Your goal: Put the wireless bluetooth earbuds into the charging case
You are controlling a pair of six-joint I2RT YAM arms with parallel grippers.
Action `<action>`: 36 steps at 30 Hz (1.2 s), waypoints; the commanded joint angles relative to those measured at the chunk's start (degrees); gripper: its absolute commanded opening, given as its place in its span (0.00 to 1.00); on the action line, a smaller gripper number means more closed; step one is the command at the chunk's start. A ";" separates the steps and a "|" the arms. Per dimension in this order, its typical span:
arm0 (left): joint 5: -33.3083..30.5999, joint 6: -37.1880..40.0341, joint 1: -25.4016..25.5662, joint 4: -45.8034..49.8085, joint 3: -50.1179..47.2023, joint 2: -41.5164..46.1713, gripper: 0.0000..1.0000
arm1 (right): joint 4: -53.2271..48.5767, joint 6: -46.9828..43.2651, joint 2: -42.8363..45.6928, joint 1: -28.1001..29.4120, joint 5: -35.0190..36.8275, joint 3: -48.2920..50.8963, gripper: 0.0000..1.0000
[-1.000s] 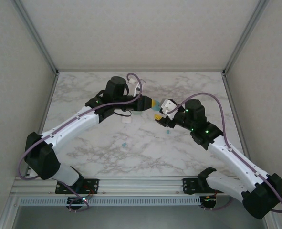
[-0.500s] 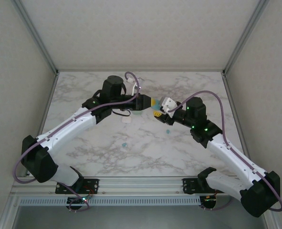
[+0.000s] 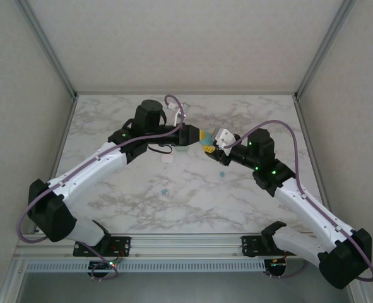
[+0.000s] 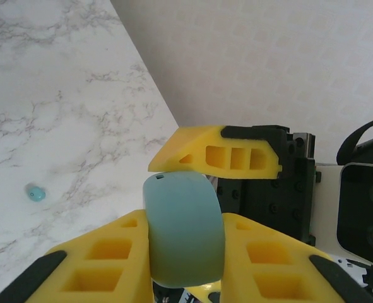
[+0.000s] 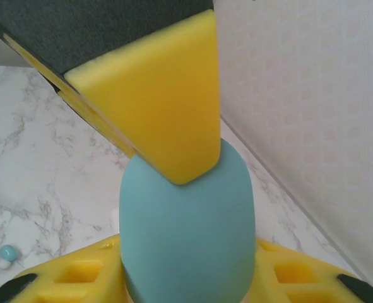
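Observation:
A teal charging case (image 4: 183, 208) hangs above the table, held from two sides. My left gripper (image 4: 185, 243) is shut on it, a yellow pad pressed to each side. My right gripper (image 5: 186, 271) has its jaws against both sides of the same case (image 5: 186, 214); one left finger (image 5: 154, 95) crosses the top of it. In the top view the two grippers meet nose to nose at mid-table, left (image 3: 197, 135), right (image 3: 209, 148). Two teal earbuds (image 3: 222, 173) (image 3: 165, 190) lie loose on the marble. One of them shows as a small dot (image 4: 36, 193) below the held case.
A small white case (image 3: 168, 160) and a pale green piece (image 3: 182, 149) lie on the marble under the left arm. Grey walls and aluminium rails (image 3: 53, 63) close in the table at the back and sides. Bare marble (image 3: 192, 202) stretches toward the arm bases.
My right gripper rose slightly at the teal case and its jaws narrowed onto it. The left gripper kept its hold and barely shifted.

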State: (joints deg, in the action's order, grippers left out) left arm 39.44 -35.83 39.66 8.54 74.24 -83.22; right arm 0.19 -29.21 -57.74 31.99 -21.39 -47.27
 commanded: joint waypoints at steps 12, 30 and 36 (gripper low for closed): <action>-2.46 41.16 -0.39 -0.77 -8.77 15.10 0.68 | -22.54 0.13 -6.96 -3.62 -22.48 -14.52 0.34; 6.98 54.16 -1.30 4.76 -5.68 10.11 0.64 | -30.98 -6.46 -12.59 -3.65 -30.70 -22.13 0.36; 9.23 55.24 -1.34 8.38 -2.70 7.09 0.58 | -30.14 -6.55 -12.87 -3.57 -30.82 -22.34 0.36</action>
State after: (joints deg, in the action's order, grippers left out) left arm 45.67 18.00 38.74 13.98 68.95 -75.18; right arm -30.02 -34.87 -70.35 28.36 -50.06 -67.72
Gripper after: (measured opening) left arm 0.592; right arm 0.382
